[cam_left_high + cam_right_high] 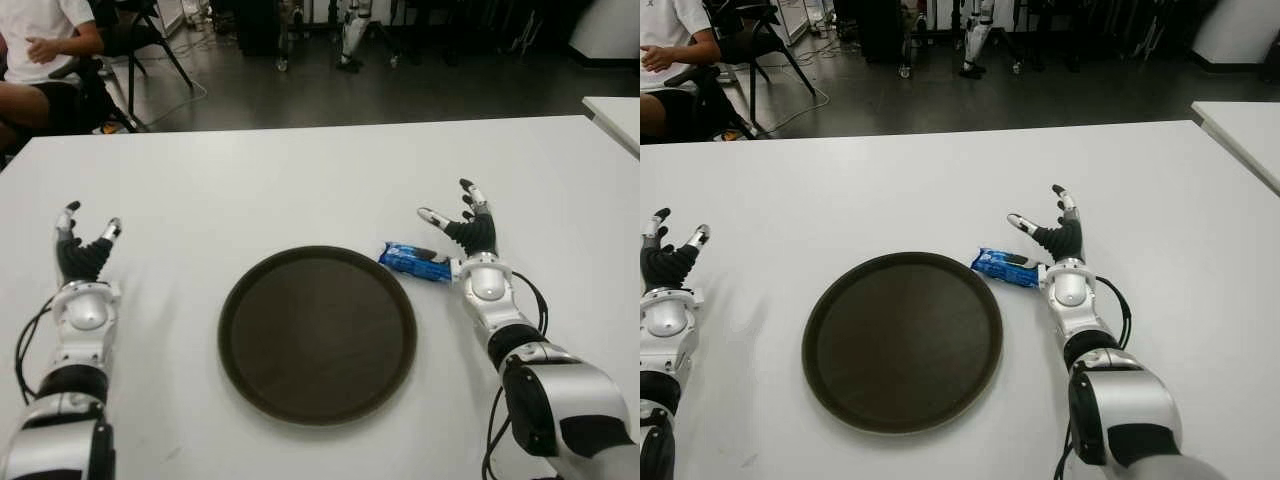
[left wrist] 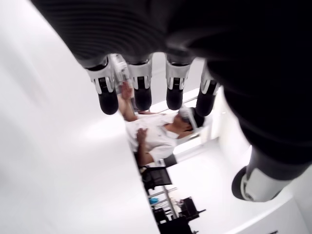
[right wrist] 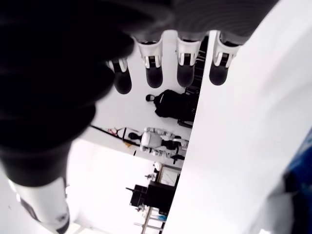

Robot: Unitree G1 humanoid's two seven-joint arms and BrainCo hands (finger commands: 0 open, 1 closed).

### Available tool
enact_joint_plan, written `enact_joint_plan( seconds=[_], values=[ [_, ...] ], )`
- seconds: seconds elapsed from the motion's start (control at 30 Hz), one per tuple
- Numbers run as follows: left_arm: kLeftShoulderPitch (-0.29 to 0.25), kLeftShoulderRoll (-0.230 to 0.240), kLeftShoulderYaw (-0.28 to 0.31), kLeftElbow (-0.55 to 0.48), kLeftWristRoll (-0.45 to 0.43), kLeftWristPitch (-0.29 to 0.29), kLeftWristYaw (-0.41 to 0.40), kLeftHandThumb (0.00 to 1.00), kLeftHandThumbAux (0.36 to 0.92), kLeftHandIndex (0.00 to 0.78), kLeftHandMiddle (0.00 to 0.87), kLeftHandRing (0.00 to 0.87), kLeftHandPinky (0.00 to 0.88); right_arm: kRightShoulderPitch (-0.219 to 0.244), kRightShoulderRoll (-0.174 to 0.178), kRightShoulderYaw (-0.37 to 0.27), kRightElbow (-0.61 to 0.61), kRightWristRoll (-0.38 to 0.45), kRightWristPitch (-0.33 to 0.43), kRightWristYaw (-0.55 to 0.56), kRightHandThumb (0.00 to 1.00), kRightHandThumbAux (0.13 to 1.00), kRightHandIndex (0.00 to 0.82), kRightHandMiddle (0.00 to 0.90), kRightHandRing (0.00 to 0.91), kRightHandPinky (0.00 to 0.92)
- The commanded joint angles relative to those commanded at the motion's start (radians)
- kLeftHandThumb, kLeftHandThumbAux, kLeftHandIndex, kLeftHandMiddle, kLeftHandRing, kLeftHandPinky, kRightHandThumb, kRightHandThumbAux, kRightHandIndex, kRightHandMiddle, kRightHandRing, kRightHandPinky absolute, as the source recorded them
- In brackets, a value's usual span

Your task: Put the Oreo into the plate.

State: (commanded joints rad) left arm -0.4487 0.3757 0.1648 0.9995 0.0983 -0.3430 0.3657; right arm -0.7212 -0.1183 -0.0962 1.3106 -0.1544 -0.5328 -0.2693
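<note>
Blue foil Oreo packet [image 1: 414,262] lies against my right hand [image 1: 466,232], fingers spread, empty; careless closing could flick it past the dark round plate [image 1: 317,333].

Blue Oreo pack [image 1: 414,261] flat on table, just off dark round plate [image 1: 318,335]

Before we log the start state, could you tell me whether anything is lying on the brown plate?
Nothing shows on the plate; its whole dark surface is bare. The blue Oreo pack lies on the white table just off its right rim, beside the open right robot hand.
</note>
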Motion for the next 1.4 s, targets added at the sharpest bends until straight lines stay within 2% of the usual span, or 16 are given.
enact_joint_plan(
  seconds=[0.27,0.47,0.67,0.8,0.93,1.1,1.4],
  values=[
    [0.0,0.003,-0.021,-0.039,0.026,0.022,0.004,0.0,0.624,0.005,0.0,0.0,0.0,-0.006,0.006,-0.003,0.0,0.007,-0.012,0.004,0.0,0.758,0.018,0.0,0.0,0.0],
    [0.02,0.018,-0.045,-0.056,0.06,0.015,0.006,0.0,0.645,0.01,0.0,0.0,0.0,-0.012,0.004,0.005,0.003,-0.003,-0.003,-0.012,0.0,0.722,0.015,0.0,0.0,0.0],
    [-0.019,0.018,-0.031,0.027,0.044,0.015,-0.007,0.0,0.624,0.008,0.0,0.0,0.0,-0.017,0.003,-0.001,0.004,0.008,0.009,-0.009,0.0,0.698,0.016,0.0,0.0,0.0],
    [-0.035,0.004,0.006,0.039,-0.012,0.001,-0.042,0.0,0.617,0.003,0.0,0.0,0.0,-0.019,0.003,-0.007,0.004,0.013,0.01,-0.007,0.0,0.719,0.025,0.006,0.0,0.0],
    [-0.043,-0.004,0.004,0.039,-0.02,0.0,-0.052,0.0,0.601,0.0,0.0,0.0,0.0,-0.02,0.0,-0.003,0.004,0.007,0.016,-0.009,0.0,0.718,0.039,0.014,0.0,0.0],
    [-0.025,-0.02,-0.008,-0.006,-0.008,-0.013,-0.032,0.0,0.594,0.0,0.0,0.0,0.0,-0.023,-0.001,0.003,0.003,0.001,0.026,-0.011,0.0,0.677,0.038,0.007,0.0,0.0],
    [-0.025,-0.02,-0.004,0.013,-0.015,-0.04,-0.041,0.0,0.589,0.0,0.0,0.0,0.0,-0.022,0.0,0.005,0.002,0.0,0.028,-0.02,0.0,0.652,0.034,0.005,0.0,0.0]
  ],
)
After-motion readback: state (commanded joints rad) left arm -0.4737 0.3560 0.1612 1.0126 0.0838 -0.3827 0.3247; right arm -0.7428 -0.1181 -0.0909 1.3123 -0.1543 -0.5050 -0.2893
